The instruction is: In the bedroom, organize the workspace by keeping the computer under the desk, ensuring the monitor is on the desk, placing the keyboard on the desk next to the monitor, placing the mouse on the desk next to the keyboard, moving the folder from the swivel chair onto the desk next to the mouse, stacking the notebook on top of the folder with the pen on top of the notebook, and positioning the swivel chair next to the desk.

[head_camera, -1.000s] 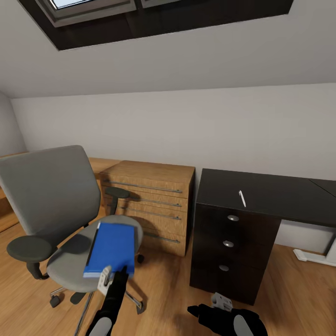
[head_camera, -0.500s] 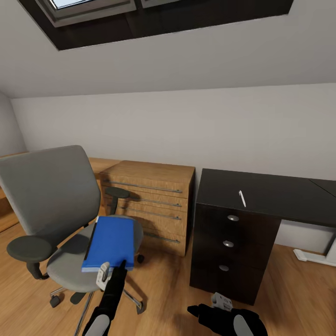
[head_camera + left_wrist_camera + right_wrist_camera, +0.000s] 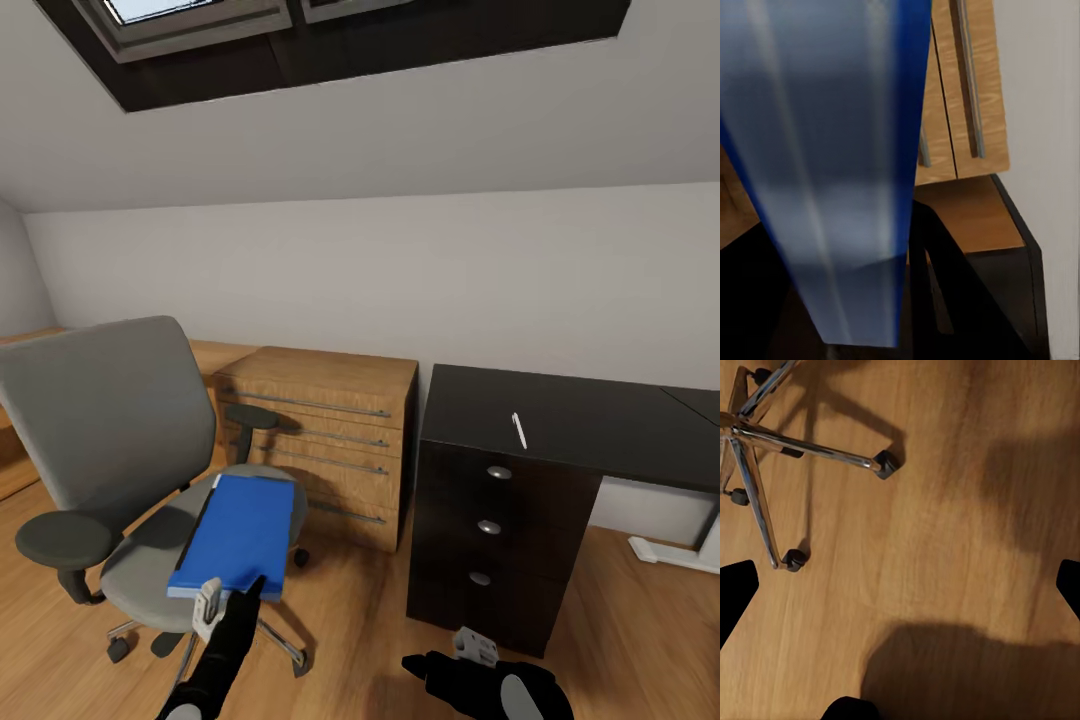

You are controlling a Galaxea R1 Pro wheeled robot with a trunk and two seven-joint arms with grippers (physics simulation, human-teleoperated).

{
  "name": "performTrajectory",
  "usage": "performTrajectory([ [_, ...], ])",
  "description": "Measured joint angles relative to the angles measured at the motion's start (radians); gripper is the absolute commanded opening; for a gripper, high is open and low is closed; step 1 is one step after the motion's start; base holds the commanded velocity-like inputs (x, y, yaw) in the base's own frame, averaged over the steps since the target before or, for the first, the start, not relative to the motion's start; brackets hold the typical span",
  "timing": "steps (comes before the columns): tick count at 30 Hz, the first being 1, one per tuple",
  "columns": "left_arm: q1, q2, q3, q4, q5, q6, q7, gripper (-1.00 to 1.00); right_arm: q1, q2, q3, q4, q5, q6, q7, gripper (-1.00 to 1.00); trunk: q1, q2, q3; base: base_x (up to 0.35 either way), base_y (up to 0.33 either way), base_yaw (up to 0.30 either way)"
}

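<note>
Up close beside the swivel chair (image 3: 120, 450): left tool (image 3: 228, 598) clamped on the near edge of the folder (image 3: 235, 535) — blue cover pinched between white and black fingers, tilted up off the grey seat toward its front edge. Seen blurred and close along the fingers in the left wrist view as a broad blue slab (image 3: 825, 165), with wooden drawers (image 3: 960, 90) behind. Right tool (image 3: 470, 660) held low over the wood floor (image 3: 350, 620), nothing in its grip; dark fingertips (image 3: 735, 589) at opposite edges of the right wrist view, spread wide, with the chair's chrome star base (image 3: 765, 442) and black casters below. Pen (image 3: 519, 429) lying pale and slim on the black table (image 3: 570, 415), near its front edge above the dark drawer unit (image 3: 495, 535). Oak chest of drawers (image 3: 325, 440) standing between chair and table, against the grey wall under the sloped ceiling and skylight.
</note>
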Motion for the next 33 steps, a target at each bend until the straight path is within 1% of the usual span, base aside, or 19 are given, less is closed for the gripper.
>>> performTrajectory([
  [1, 0.004, 0.002, 0.000, -0.007, -0.001, 0.019, 0.008, -1.00, 0.000, -0.001, -0.001, 0.000, 0.001, 0.000, 0.000, 1.00, -0.004, 0.007, 0.003, 0.000, 0.000, 0.000],
  [2, 0.010, 0.005, -0.001, -0.018, -0.005, 0.061, 0.022, -1.00, 0.001, -0.014, -0.003, 0.000, 0.005, -0.002, 0.000, 1.00, -0.008, 0.014, 0.006, 0.000, 0.000, 0.000],
  [3, 0.011, 0.006, -0.002, -0.024, -0.007, 0.086, 0.027, -1.00, 0.002, -0.028, -0.004, -0.001, 0.007, -0.002, 0.000, 1.00, -0.012, 0.021, 0.009, 0.000, 0.000, 0.000],
  [5, 0.011, 0.005, -0.003, -0.036, -0.010, 0.135, 0.034, -1.00, 0.003, -0.068, -0.003, -0.002, 0.010, -0.004, 0.001, 1.00, -0.019, 0.035, 0.016, 0.000, 0.000, 0.000],
  [6, 0.009, 0.004, -0.004, -0.045, -0.012, 0.177, 0.038, -1.00, 0.004, -0.111, -0.001, -0.002, 0.014, -0.009, 0.001, 1.00, -0.023, 0.042, 0.019, 0.000, 0.000, 0.000],
  [7, 0.008, 0.004, -0.004, -0.049, -0.013, 0.196, 0.039, -1.00, 0.005, -0.132, 0.001, -0.001, 0.012, -0.014, 0.001, 1.00, -0.027, 0.049, 0.022, 0.000, 0.000, 0.000],
  [8, 0.006, 0.003, -0.005, -0.053, -0.013, 0.212, 0.040, -1.00, 0.005, -0.149, 0.002, -0.001, 0.014, -0.021, 0.001, 1.00, -0.031, 0.056, 0.025, 0.000, 0.000, 0.000],
  [10, 0.001, 0.003, -0.007, -0.062, -0.014, 0.236, 0.042, -1.00, 0.009, -0.174, 0.006, 0.002, 0.026, -0.042, 0.002, 1.00, -0.038, 0.070, 0.031, 0.000, 0.000, 0.000],
  [11, -0.001, 0.003, -0.010, -0.068, -0.015, 0.245, 0.042, -1.00, 0.014, -0.183, 0.006, 0.007, 0.037, -0.056, 0.002, 1.00, -0.042, 0.077, 0.034, 0.000, 0.000, -0.016],
  [12, -0.003, 0.005, -0.026, -0.077, -0.015, 0.258, 0.042, -1.00, 0.028, -0.199, 0.007, 0.023, 0.070, -0.084, 0.002, 1.00, -0.046, 0.084, 0.038, 0.000, 0.000, -0.035],
  [14, -0.006, 0.007, -0.048, -0.091, -0.015, 0.267, 0.042, -1.00, 0.048, -0.213, 0.008, 0.044, 0.112, -0.119, 0.002, 1.00, -0.054, 0.098, 0.044, 0.000, 0.000, -0.085],
  [15, -0.007, 0.009, -0.067, -0.110, -0.015, 0.272, 0.043, -1.00, 0.072, -0.221, 0.009, 0.062, 0.159, -0.162, 0.003, 1.00, -0.058, 0.105, 0.047, 0.000, 0.000, -0.140],
  [18, -0.008, 0.011, -0.087, -0.138, -0.015, 0.280, 0.043, -1.00, 0.113, -0.229, 0.010, 0.091, 0.228, -0.252, 0.005, 1.00, -0.069, 0.126, 0.056, 0.000, 0.000, -0.190],
  [19, -0.008, 0.012, -0.097, -0.155, -0.015, 0.293, 0.043, -1.00, 0.138, -0.232, 0.010, 0.109, 0.266, -0.315, 0.008, 1.00, -0.073, 0.133, 0.059, 0.000, 0.000, -0.229],
  [21, -0.008, 0.012, -0.109, -0.173, -0.015, 0.308, 0.043, -1.00, 0.157, -0.234, 0.011, 0.127, 0.293, -0.373, 0.013, 1.00, -0.081, 0.147, 0.064, 0.000, 0.000, -0.242],
  [24, -0.008, 0.013, -0.128, -0.214, -0.014, 0.324, 0.044, -1.00, 0.177, -0.236, 0.010, 0.171, 0.322, -0.443, 0.025, 1.00, -0.092, 0.168, 0.072, 0.000, 0.000, -0.246],
  [26, -0.006, 0.014, -0.137, -0.248, -0.015, 0.329, 0.045, -1.00, 0.184, -0.237, 0.010, 0.194, 0.332, -0.468, 0.031, 1.00, -0.100, 0.182, 0.078, 0.000, 0.000, -0.187],
  [33, 0.003, 0.017, -0.139, -0.301, -0.017, 0.328, 0.046, -1.00, 0.190, -0.237, 0.011, 0.217, 0.340, -0.491, 0.040, 1.00, -0.127, 0.231, 0.098, 0.000, 0.000, -0.070],
])
